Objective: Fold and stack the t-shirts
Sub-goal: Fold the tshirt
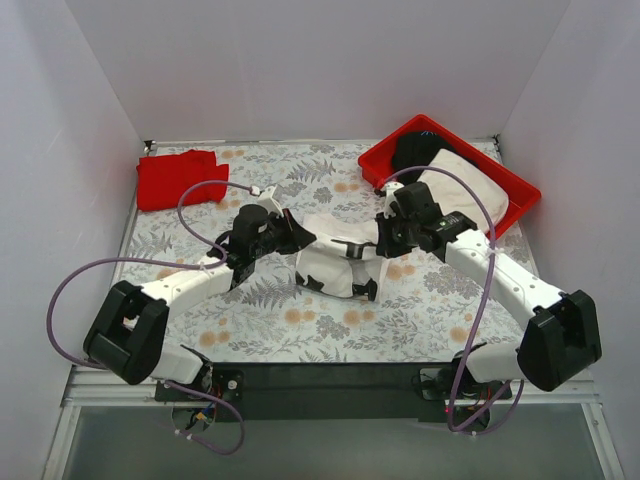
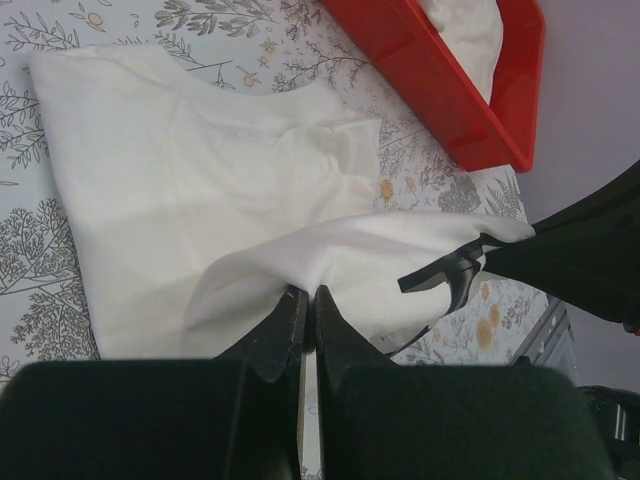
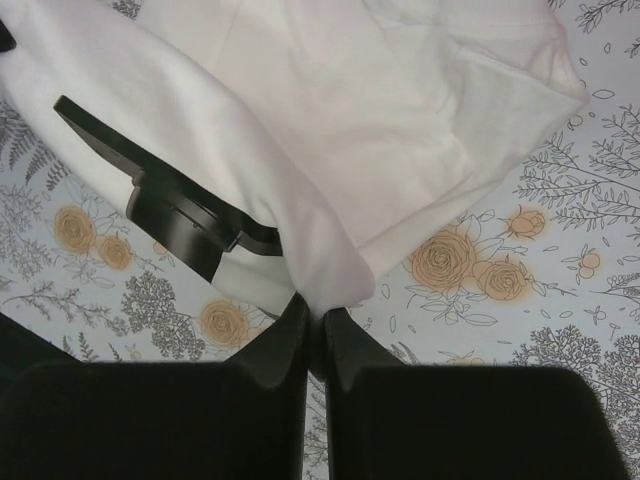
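A white t-shirt (image 1: 338, 262) lies partly folded in the middle of the floral table. My left gripper (image 1: 303, 238) is shut on its left edge; in the left wrist view the cloth (image 2: 200, 180) rises into my pinched gripper (image 2: 308, 292). My right gripper (image 1: 378, 243) is shut on the shirt's right edge; in the right wrist view the cloth (image 3: 330, 130) bunches into my closed gripper (image 3: 315, 308). Both hold a fold lifted over the shirt. A red t-shirt (image 1: 178, 178) lies folded at the back left.
A red plastic tray (image 1: 520, 195) at the back right holds an off-white garment (image 1: 462, 185) and a black garment (image 1: 418, 150). The tray also shows in the left wrist view (image 2: 420, 60). White walls enclose the table on three sides.
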